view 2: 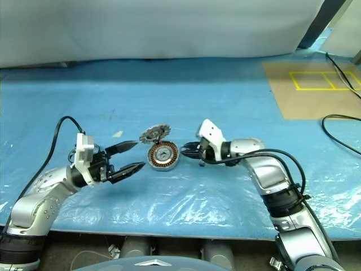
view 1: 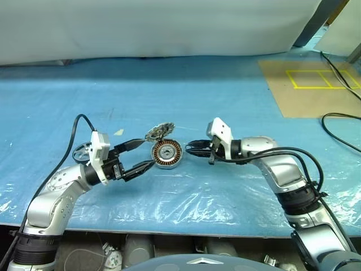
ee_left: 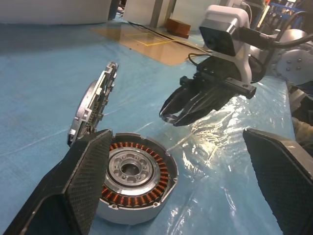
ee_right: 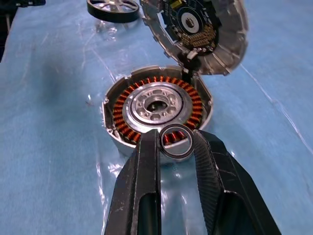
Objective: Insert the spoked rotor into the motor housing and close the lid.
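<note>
The motor housing (view 1: 166, 153), a squat puck with copper windings, lies on the blue sheet between my two grippers. Its toothed lid (view 1: 159, 131) stands tilted open at the housing's far edge. The spoked rotor (view 1: 83, 151) lies flat on the sheet behind my left forearm. My left gripper (view 1: 148, 152) is open just left of the housing, one finger (ee_left: 83, 181) close beside its wall, nothing held. My right gripper (view 1: 190, 149) hovers just right of the housing, pointing at it, shut on a small dark ring (ee_right: 177, 156) pinched between its fingertips.
A brown board with yellow tape lines (view 1: 316, 84) lies at the back right, with black cables (view 1: 338, 119) trailing beside it. A white cloth (view 1: 169, 25) hangs along the back. Clear crinkled film (view 1: 186, 192) covers the sheet near the table's front edge.
</note>
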`<action>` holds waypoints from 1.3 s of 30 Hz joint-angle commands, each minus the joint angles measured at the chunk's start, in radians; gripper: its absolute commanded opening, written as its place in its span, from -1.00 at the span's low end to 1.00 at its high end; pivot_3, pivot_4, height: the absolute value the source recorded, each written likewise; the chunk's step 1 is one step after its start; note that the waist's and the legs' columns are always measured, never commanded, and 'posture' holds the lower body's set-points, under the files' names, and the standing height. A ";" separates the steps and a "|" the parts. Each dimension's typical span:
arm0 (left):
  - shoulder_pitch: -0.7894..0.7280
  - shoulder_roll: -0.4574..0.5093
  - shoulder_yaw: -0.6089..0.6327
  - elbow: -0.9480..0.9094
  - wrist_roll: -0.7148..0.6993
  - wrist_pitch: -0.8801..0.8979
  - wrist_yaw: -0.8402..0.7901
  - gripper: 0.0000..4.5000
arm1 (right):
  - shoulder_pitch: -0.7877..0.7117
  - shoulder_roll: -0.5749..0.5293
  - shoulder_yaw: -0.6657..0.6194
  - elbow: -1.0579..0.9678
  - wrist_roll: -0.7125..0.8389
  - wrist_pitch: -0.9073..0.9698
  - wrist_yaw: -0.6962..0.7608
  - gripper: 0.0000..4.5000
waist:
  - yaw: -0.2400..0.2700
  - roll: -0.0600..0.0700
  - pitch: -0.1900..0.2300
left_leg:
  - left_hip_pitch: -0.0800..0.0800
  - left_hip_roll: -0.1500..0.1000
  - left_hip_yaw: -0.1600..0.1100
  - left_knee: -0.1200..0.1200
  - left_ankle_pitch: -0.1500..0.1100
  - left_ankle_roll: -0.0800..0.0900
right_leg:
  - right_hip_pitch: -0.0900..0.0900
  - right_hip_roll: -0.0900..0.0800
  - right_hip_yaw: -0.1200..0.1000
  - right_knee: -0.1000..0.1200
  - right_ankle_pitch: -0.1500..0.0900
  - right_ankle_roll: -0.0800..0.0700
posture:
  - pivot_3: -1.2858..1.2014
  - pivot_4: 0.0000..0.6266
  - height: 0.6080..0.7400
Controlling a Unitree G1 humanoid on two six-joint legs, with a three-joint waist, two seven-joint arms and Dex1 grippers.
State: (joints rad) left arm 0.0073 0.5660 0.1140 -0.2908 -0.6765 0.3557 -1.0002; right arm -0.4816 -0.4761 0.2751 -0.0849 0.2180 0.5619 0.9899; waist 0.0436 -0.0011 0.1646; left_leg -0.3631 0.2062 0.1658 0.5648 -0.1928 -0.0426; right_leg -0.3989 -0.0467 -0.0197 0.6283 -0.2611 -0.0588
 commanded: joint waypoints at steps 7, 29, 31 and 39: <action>0.037 0.030 -0.025 -0.062 0.096 -0.082 -0.018 1.00 | -0.160 0.156 0.116 0.238 -0.086 -0.187 0.017 -0.74 | 0.000 0.000 0.000 | -0.003 0.000 0.000 0.000 0.000 0.001 | -0.002 0.000 -0.001 -0.001 0.001 0.001 | 0.03 -0.52 1.00; 0.074 -0.017 -0.031 0.327 0.218 -0.477 -0.210 1.00 | -0.177 0.163 0.139 0.302 -0.144 -0.229 0.064 -0.74 | 0.001 0.000 0.000 | -0.003 0.000 0.000 0.001 0.000 0.000 | -0.001 0.000 -0.002 -0.001 0.003 0.004 | 0.03 -0.52 1.00; 0.070 -0.025 -0.030 0.380 0.223 -0.519 -0.232 1.00 | -0.174 0.159 0.139 0.305 -0.150 -0.231 0.068 -0.74 | 0.001 0.000 0.000 | -0.003 0.000 0.000 0.001 0.000 0.000 | -0.001 0.000 -0.002 0.000 0.003 0.004 | 0.03 -0.52 1.00; 0.061 -0.044 -0.030 0.462 0.221 -0.581 -0.265 1.00 | -0.167 0.158 0.140 0.314 -0.172 -0.243 0.069 -0.74 | 0.002 0.000 0.000 | -0.003 0.001 0.000 0.001 0.000 0.000 | -0.001 0.000 -0.002 0.001 0.002 0.003 | 0.03 -0.52 1.00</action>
State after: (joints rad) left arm 0.0753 0.5233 0.0732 0.1610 -0.4466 -0.1993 -1.2517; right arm -0.6477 -0.3194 0.4135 0.2396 0.0471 0.3344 1.0553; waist 0.0460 -0.0013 0.1644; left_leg -0.3660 0.2071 0.1655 0.5658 -0.1926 -0.0423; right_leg -0.4001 -0.0471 -0.0222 0.6289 -0.2588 -0.0560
